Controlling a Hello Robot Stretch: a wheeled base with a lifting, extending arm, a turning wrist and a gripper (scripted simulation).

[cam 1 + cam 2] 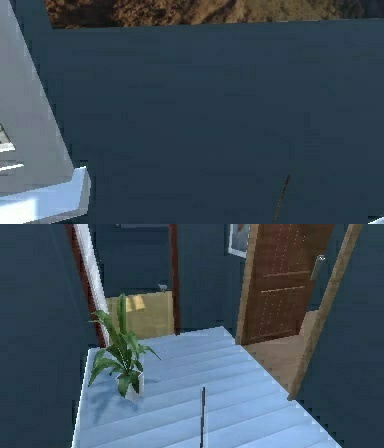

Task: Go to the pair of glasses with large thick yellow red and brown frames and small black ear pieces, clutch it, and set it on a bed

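Forward view and arm side view: dark blue surface; arm side view also: potted plant, wooden door.
Forward view, left to right: slanted pale grey-blue panel [30, 110], broad dark blue surface [220, 110], thin dark line [283, 197] low on it. Arm side view, left to right: red-brown door frame [78, 274], green leafy plant in white pot [122, 354] standing on pale blue ribbed surface [240, 364], thin dark rod [203, 414], brown panelled wooden door [285, 279]. Cannot tell jaws' state or hold, nor whereabouts of thick-framed yellow, red and brown pair of glasses.
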